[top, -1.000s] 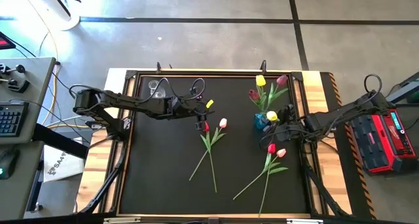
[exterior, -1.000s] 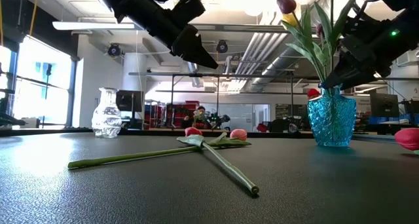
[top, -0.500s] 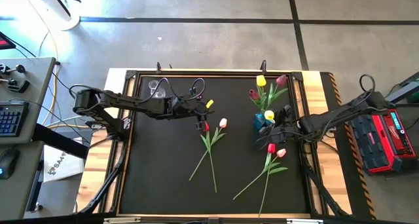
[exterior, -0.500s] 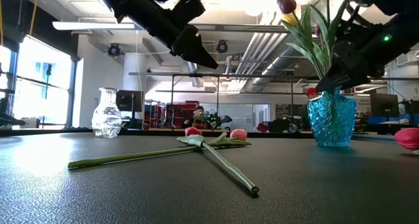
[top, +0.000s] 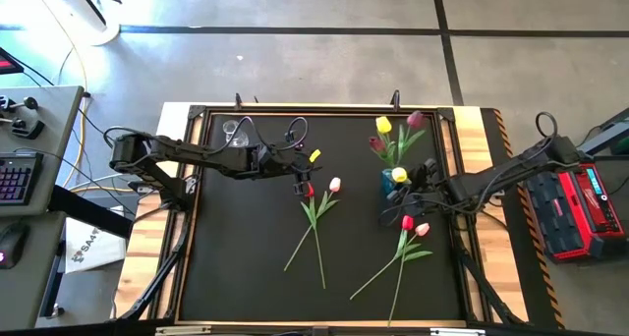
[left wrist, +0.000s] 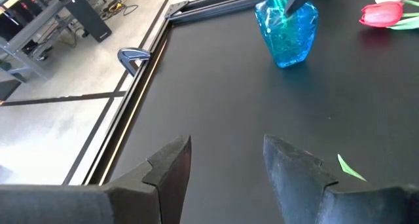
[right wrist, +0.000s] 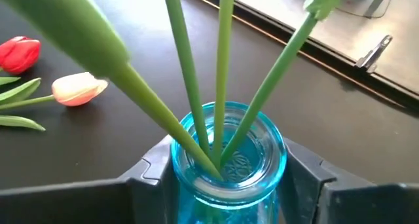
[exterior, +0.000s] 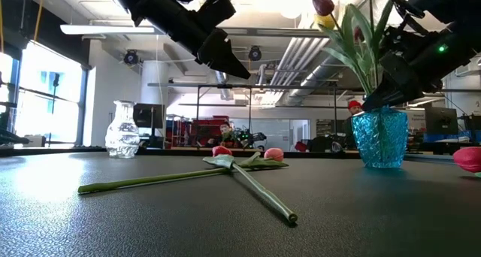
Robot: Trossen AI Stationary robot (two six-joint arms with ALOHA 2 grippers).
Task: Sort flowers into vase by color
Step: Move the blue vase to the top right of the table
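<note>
From above: right gripper (top: 405,191) up against the blue vase (top: 392,183), four tulips (top: 397,140) standing in it, four more flat on the black mat (top: 246,238); left gripper (top: 303,188) hovering mid-mat. Low down: clear vase (exterior: 122,129) far left, empty. Left wrist: fingers (left wrist: 171,168) spread wide, holding nothing. Right wrist: fingers (right wrist: 152,170) clasping the blue vase's neck, stems (right wrist: 221,73) rising between.

The right gripper (top: 396,191) has moved in toward the blue vase (exterior: 380,139), and its fingers (right wrist: 149,175) now stand on both sides of the vase neck. The vase has stayed in place on the table. The flowers in it (top: 395,140) lean more to the left than a second ago, and the yellow head (top: 383,125) has moved with them.
</note>
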